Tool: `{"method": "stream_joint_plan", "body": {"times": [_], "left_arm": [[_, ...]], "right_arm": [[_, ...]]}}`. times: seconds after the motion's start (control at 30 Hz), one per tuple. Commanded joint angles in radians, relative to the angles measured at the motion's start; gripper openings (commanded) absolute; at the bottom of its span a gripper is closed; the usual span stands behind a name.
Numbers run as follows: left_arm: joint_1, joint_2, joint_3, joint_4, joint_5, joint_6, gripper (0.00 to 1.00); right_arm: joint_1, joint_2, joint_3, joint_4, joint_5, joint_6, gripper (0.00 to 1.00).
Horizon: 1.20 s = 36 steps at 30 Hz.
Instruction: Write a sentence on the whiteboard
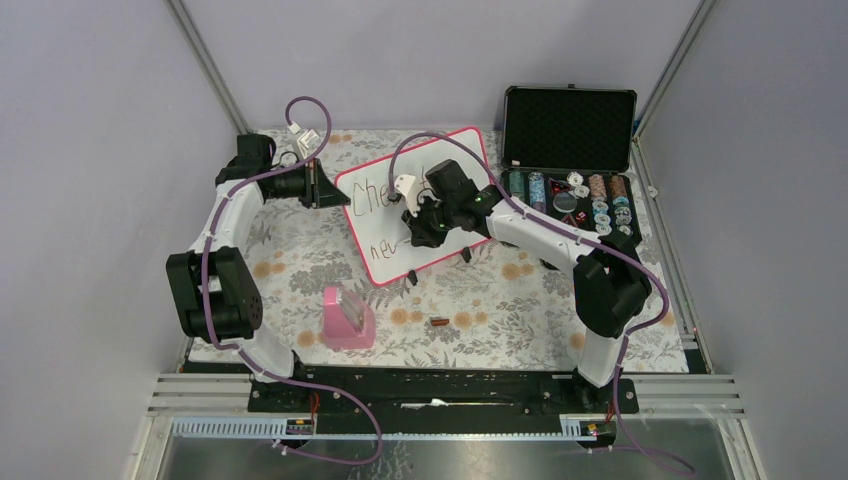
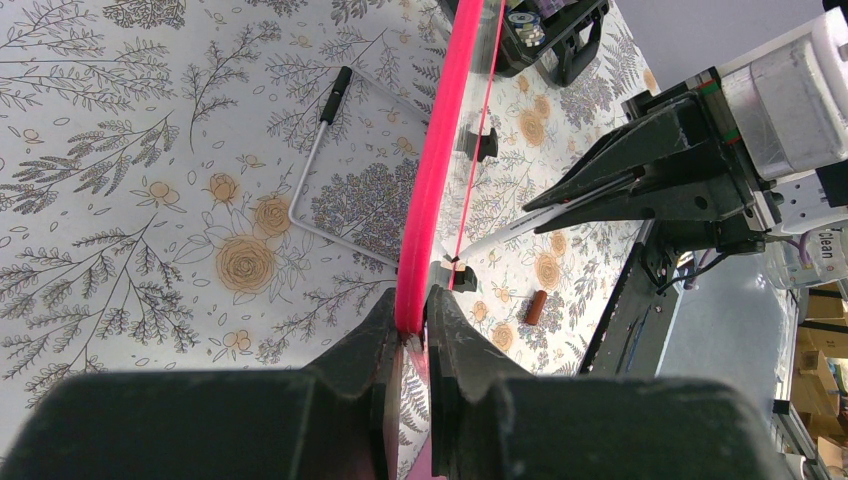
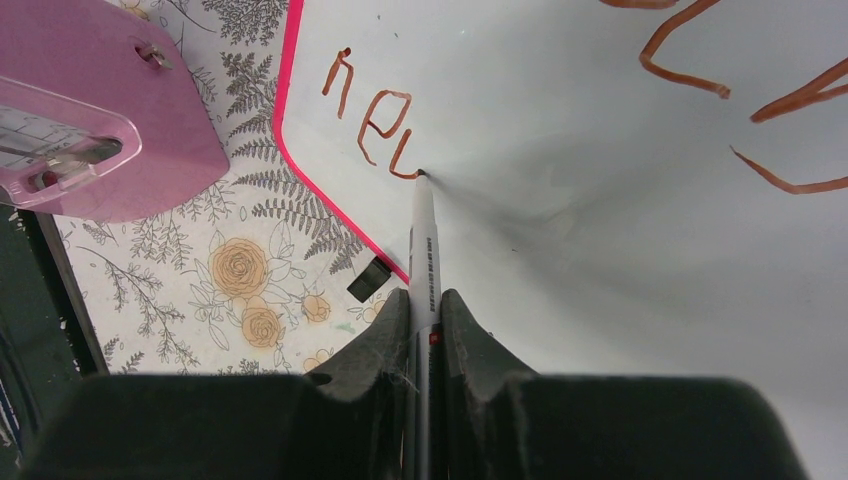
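The whiteboard (image 1: 385,240), white with a pink-red frame, stands tilted at the table's middle. My left gripper (image 1: 322,186) is shut on its left frame edge (image 2: 432,180). My right gripper (image 1: 420,222) is shut on a white marker (image 3: 424,255) whose tip touches the board (image 3: 600,200). The sentence (image 1: 372,195) reads "Che..." on the top line, partly hidden by the right arm, and "nev" (image 3: 370,120) on the lower line, in brown-red strokes. The marker tip sits at the end of the last stroke.
A pink block with a clear holder (image 1: 347,316) lies near the front. A small brown cap (image 1: 439,322) lies on the floral cloth. An open black case (image 1: 570,125) with stacks of poker chips stands at the back right. A wire stand (image 2: 320,180) lies behind the board.
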<state>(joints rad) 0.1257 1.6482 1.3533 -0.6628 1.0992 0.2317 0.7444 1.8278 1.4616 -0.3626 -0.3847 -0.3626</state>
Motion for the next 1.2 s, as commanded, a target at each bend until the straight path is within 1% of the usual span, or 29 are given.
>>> {"method": "stream_joint_plan", "body": {"times": [0.0, 0.37, 0.93, 1.17], "left_arm": [[-0.004, -0.047, 0.006, 0.054, -0.040, 0.054, 0.00], [-0.003, -0.048, 0.006, 0.052, -0.042, 0.056, 0.00], [-0.004, -0.044, 0.004, 0.053, -0.044, 0.061, 0.00], [-0.004, -0.044, 0.005, 0.053, -0.041, 0.060, 0.00]], "right_arm": [[-0.019, -0.019, 0.055, 0.042, 0.036, -0.012, 0.00], [-0.018, -0.018, 0.047, 0.041, 0.034, -0.015, 0.00], [-0.018, -0.029, -0.050, 0.043, 0.018, -0.018, 0.00], [-0.029, -0.041, -0.032, 0.042, 0.035, -0.020, 0.00]]}}
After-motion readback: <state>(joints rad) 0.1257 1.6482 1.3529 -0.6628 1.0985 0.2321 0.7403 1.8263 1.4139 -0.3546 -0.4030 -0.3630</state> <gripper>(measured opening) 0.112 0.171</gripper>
